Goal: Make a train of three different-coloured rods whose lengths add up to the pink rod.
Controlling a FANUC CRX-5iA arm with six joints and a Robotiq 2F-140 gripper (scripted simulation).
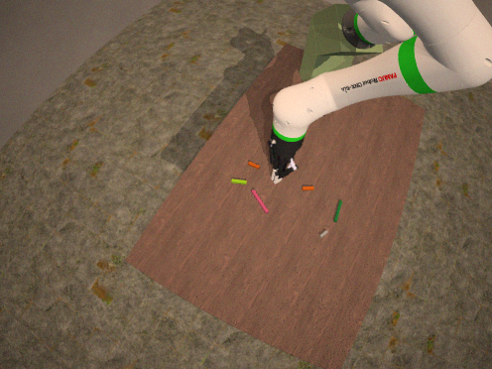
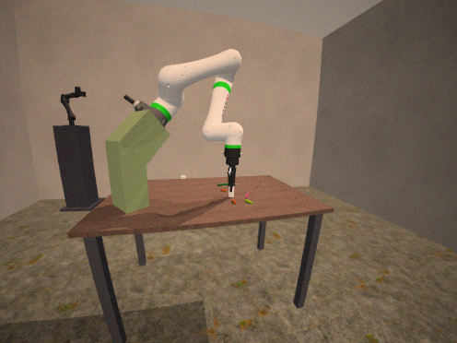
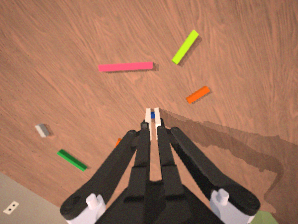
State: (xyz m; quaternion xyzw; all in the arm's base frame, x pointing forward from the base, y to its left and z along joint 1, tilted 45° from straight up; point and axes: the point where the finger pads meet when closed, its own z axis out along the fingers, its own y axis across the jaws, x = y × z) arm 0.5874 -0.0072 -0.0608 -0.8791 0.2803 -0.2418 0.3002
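My gripper (image 1: pixel 276 179) (image 2: pixel 231 195) (image 3: pixel 152 114) is shut on a small blue rod (image 3: pixel 153 115), its tips low over the table. The pink rod (image 1: pixel 260 201) (image 2: pixel 247 195) (image 3: pixel 126 66) lies beyond the fingertips in the wrist view. A lime rod (image 1: pixel 239 182) (image 2: pixel 249 201) (image 3: pixel 185 47) and one orange rod (image 1: pixel 254 164) (image 2: pixel 233 202) (image 3: pixel 198 95) lie apart at right there. Another orange rod (image 1: pixel 307 187) (image 2: pixel 223 190) (image 3: pixel 118 142) is partly hidden by a finger in the wrist view. A grey rod (image 1: pixel 323 233) (image 3: pixel 43 130) lies near the green rod (image 1: pixel 337 211) (image 2: pixel 223 184) (image 3: pixel 72 160), not touching.
The wooden table (image 1: pixel 238 278) (image 2: pixel 180 221) carries the loose rods. The arm's green pedestal (image 1: pixel 322 50) (image 2: pixel 126 171) stands at one end. The green and grey rods lie nearest the table edge that shows in the wrist view.
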